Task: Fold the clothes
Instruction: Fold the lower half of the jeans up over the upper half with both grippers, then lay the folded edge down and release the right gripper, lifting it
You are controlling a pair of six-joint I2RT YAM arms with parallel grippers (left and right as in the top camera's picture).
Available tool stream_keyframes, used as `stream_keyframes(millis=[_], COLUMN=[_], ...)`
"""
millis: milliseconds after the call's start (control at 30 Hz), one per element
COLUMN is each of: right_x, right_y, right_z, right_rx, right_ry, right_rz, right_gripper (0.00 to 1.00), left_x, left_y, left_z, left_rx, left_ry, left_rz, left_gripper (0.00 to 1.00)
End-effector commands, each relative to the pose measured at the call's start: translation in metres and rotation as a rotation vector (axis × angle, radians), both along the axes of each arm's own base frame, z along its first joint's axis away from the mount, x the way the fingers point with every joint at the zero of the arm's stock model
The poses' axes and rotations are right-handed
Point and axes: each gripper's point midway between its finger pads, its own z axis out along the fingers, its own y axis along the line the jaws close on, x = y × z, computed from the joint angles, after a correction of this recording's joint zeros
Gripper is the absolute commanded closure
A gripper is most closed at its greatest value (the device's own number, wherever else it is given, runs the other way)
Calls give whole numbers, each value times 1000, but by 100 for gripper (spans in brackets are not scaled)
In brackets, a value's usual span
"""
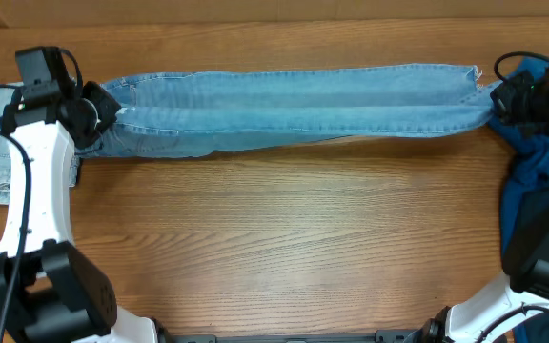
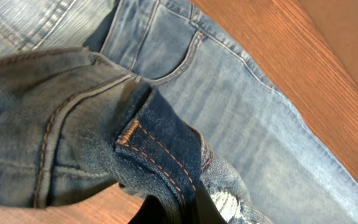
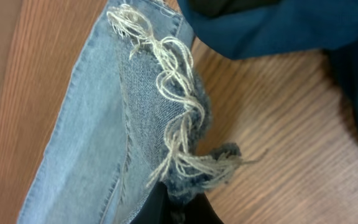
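The jeans (image 1: 294, 100) are stretched with their near side held up along the far edge of the table (image 1: 294, 248). The left end effector (image 1: 98, 112) is clamped on their waistband near the far left corner, and the right end effector (image 1: 497, 100) pinches the frayed hem near the far right corner. A dark blue garment (image 1: 527, 176) lies at the right edge.

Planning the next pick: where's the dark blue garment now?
Overhead view, far right: the dark blue garment lies bunched beside the right gripper, by the jeans hem.
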Motion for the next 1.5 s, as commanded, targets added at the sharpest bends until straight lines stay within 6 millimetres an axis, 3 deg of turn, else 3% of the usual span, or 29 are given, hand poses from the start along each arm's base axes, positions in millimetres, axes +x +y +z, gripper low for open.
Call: stream_keyframes(millis=[0, 67, 267, 767, 967, 1033, 1100, 1267, 1467], right_x=[14, 21, 34, 22, 18, 14, 8, 12, 33], right_y=[-17, -21, -26, -25, -33, -32, -28, -20, -28], right_z=[-4, -22, -43, -50, 6, 11, -4, -64, -70], right_rx=[-48, -42, -23, 38, -28, -26, -5, 80, 70], right_ry=[0, 18, 15, 81, 88, 101, 162, 288, 240], right_rz=[-39, -73, -111, -287, -266, -262, -259, -242, -255], right_gripper=[96, 96, 96, 96, 96, 96, 96, 96, 96], left_x=[26, 41, 56, 64, 61, 60, 58, 56, 53], left_y=[14, 15, 18, 6, 5, 5, 5, 4, 9], left_z=[4, 2, 13, 17, 15, 14, 12, 10, 9], left_rx=[74, 89, 131, 208, 205, 203, 202, 200, 222], left_ry=[-20, -48, -117, -127, -112, -105, -97, -83, -67], left_rz=[-4, -14, -12, -32, -33, -34, -35, -36, -27], left_gripper=[96, 96, 96, 96, 96, 96, 96, 96, 96])
